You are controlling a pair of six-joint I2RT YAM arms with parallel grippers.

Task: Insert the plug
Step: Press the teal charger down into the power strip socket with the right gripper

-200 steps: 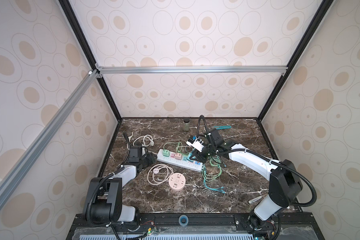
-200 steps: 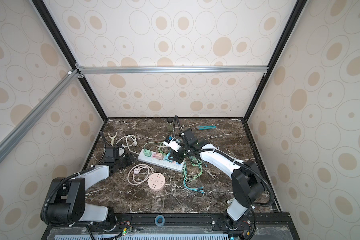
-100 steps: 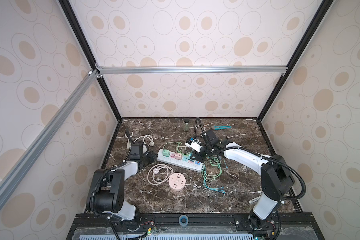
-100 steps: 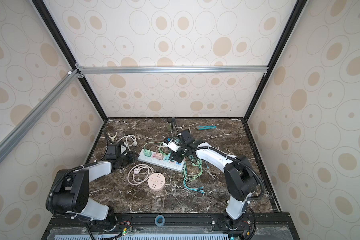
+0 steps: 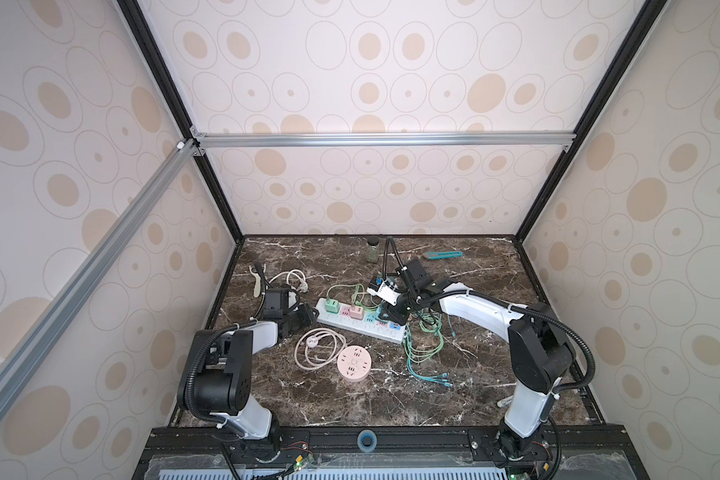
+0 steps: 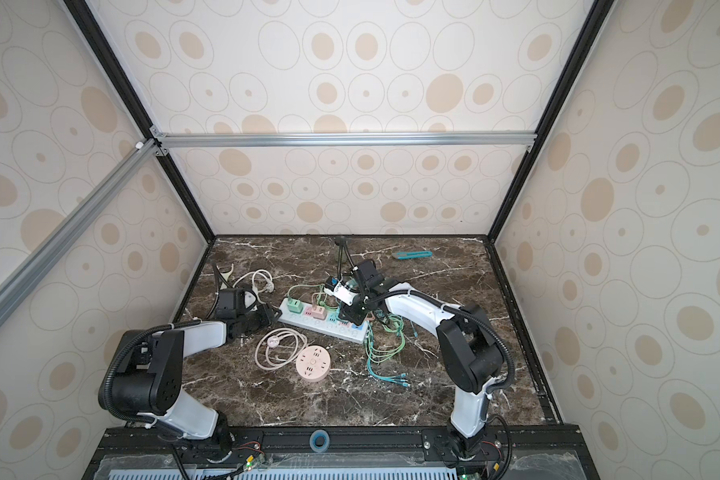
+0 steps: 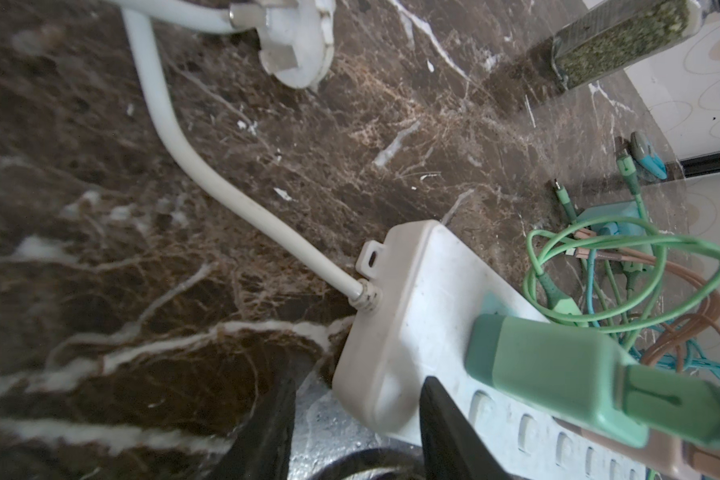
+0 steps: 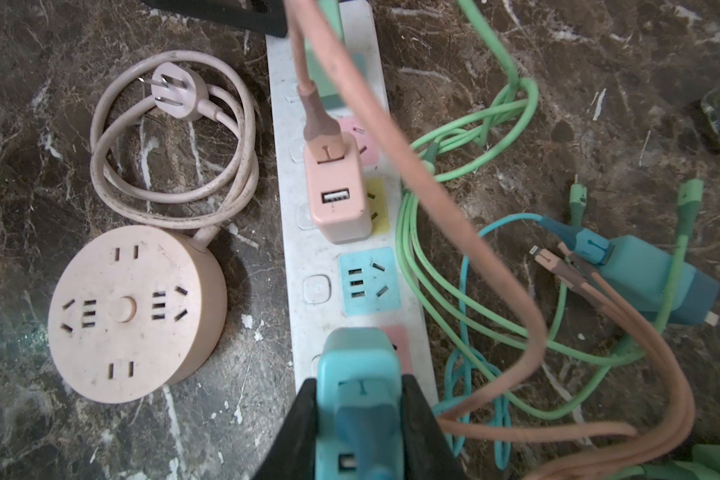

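Observation:
A white power strip [image 5: 362,328] [image 6: 321,326] lies mid-table with a green plug [image 5: 331,306] [image 7: 549,370] and a pink plug [image 8: 337,195] standing in it. My right gripper [image 8: 358,384] [image 5: 393,318] is shut on a blue plug [image 8: 358,374], held over the pink socket at the strip's right end; whether its prongs are in is hidden. A blue socket [image 8: 368,280] beside it is free. My left gripper [image 7: 360,374] [image 5: 308,316] is open, its jaws on either side of the strip's left end, where the white cord enters.
A round pink socket hub [image 5: 353,364] with its coiled cord lies in front of the strip. Tangled green and teal cables [image 5: 425,345] and a loose blue charger [image 8: 657,282] lie to the right. A jar [image 5: 373,249] and a teal tool [image 5: 443,254] sit at the back.
My left gripper has moved right up to the strip's end and its jaws have narrowed. My right gripper has come down toward the strip with the blue plug.

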